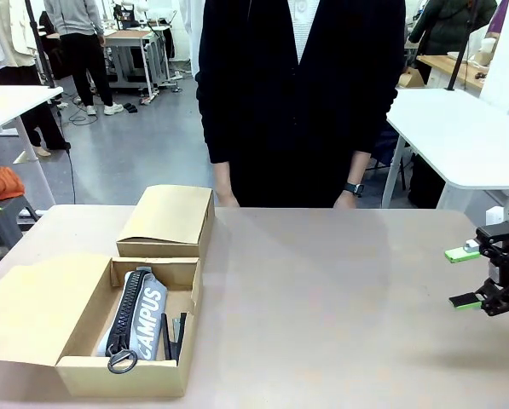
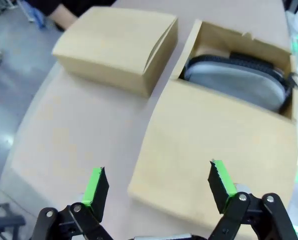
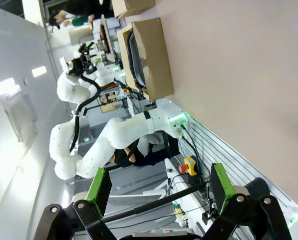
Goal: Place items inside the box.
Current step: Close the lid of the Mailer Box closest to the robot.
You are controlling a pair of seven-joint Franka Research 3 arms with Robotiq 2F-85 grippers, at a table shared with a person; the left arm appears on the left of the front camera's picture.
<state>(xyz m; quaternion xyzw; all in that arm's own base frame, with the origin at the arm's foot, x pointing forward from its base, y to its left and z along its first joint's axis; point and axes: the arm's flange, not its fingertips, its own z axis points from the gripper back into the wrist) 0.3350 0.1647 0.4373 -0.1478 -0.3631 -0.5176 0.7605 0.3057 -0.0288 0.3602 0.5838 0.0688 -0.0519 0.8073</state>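
Left gripper (image 2: 158,192) is wide open and holding nothing, hanging over the box's (image 1: 83,375) folded-out flap near the table's (image 1: 339,298) left edge. Inside the box, the grey pouch (image 1: 141,321) lies lengthwise, zip pull toward the robot, long axis running near-to-far. A stapler (image 1: 175,335) sits just beside it on its right, same direction. A closed second box (image 1: 169,220) sits right behind. The person's hands (image 1: 349,196) rest at the far edge. Right gripper (image 1: 467,277) is spread fully too, empty, well apart over bare table.
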